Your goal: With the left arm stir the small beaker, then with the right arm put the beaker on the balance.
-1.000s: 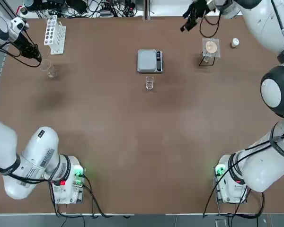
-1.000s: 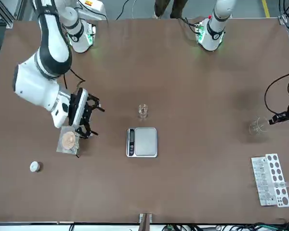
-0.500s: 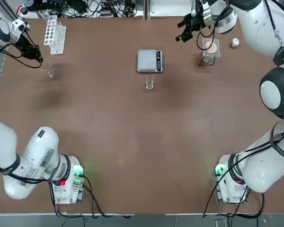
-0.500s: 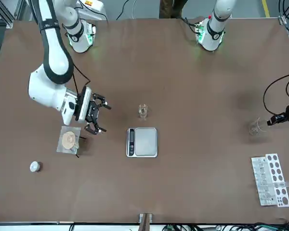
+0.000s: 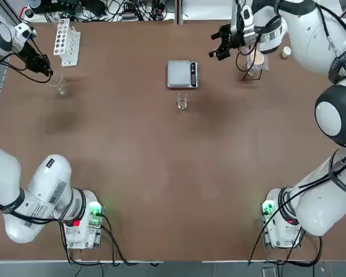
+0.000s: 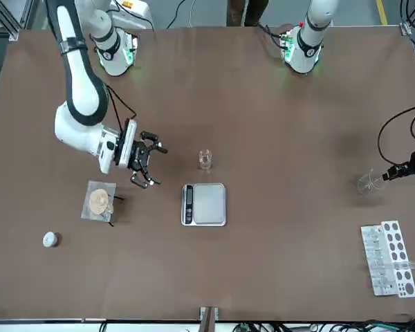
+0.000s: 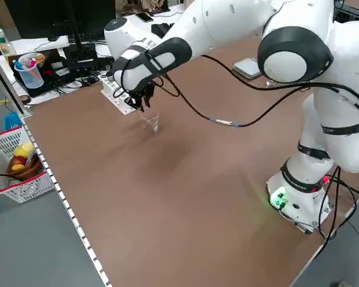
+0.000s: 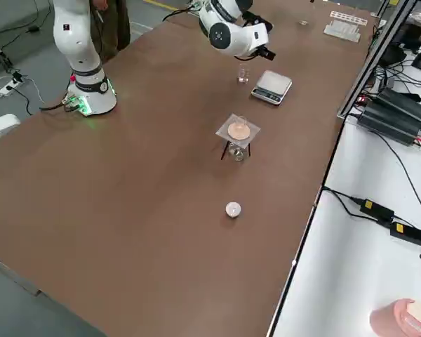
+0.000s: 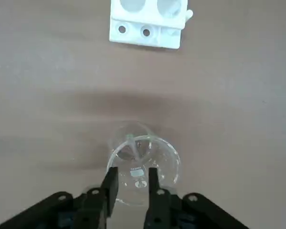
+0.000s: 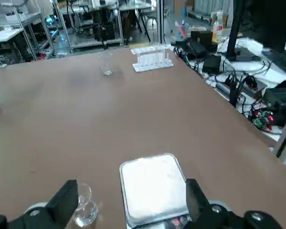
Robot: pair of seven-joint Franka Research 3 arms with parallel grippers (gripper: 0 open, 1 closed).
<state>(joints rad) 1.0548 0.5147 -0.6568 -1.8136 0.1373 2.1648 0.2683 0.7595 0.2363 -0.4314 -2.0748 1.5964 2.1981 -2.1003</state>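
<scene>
The small beaker (image 5: 182,101) stands alone near the table's middle, just on the robot's side of the balance (image 5: 183,74). My right gripper (image 5: 219,46) hovers open to the right of the balance, holding nothing. In its wrist view the small beaker (image 10: 83,211) and the balance (image 10: 152,191) lie between its spread fingers (image 10: 62,205). My left gripper (image 5: 45,68) hangs at the far left over a larger glass flask (image 5: 60,85) with a thin rod in it. Its fingers (image 9: 109,183) stand slightly apart above the flask (image 9: 143,167).
A white test-tube rack (image 5: 66,40) stands just behind the flask. Far right are a small wire stand with a round dish (image 5: 255,60) and a small white cap (image 5: 286,52). Cables run along the table's far edge.
The right gripper has swung left, from above the wire stand toward the balance. The left gripper's fingers have parted a little above the flask, and the rod stays in the flask.
</scene>
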